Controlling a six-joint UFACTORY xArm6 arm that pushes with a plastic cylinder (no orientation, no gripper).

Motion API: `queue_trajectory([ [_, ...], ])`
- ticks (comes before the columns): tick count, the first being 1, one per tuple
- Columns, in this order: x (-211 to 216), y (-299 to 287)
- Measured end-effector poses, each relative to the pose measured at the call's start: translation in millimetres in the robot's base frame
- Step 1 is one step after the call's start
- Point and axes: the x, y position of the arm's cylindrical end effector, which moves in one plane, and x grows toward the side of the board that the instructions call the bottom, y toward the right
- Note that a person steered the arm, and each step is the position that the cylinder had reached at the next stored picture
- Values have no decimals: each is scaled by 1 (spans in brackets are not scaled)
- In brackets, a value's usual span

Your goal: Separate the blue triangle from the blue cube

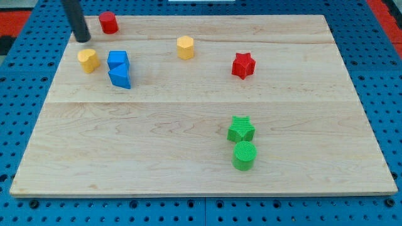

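Observation:
The blue cube [117, 59] sits at the view's upper left, touching the blue triangle [120, 77], which lies just below it. My tip [83, 39] is at the view's top left, above and to the left of the blue cube, apart from it. It stands just above a yellow block [88, 60] and to the left of a red cylinder [108, 22].
A yellow hexagonal block [185, 47] sits at top centre. A red star [242, 65] lies right of it. A green star [241, 129] touches a green cylinder [245, 155] at the lower right. The wooden board [188, 144] is edged by blue pegboard.

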Motion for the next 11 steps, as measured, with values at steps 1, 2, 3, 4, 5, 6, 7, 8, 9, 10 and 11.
queue_trajectory([
  [1, 64, -13],
  [2, 114, 11],
  [3, 138, 56],
  [4, 133, 90],
  [5, 128, 91],
  [6, 122, 91],
  [7, 105, 105],
  [8, 84, 106],
  [9, 83, 114],
  [10, 86, 154],
  [11, 86, 197],
])
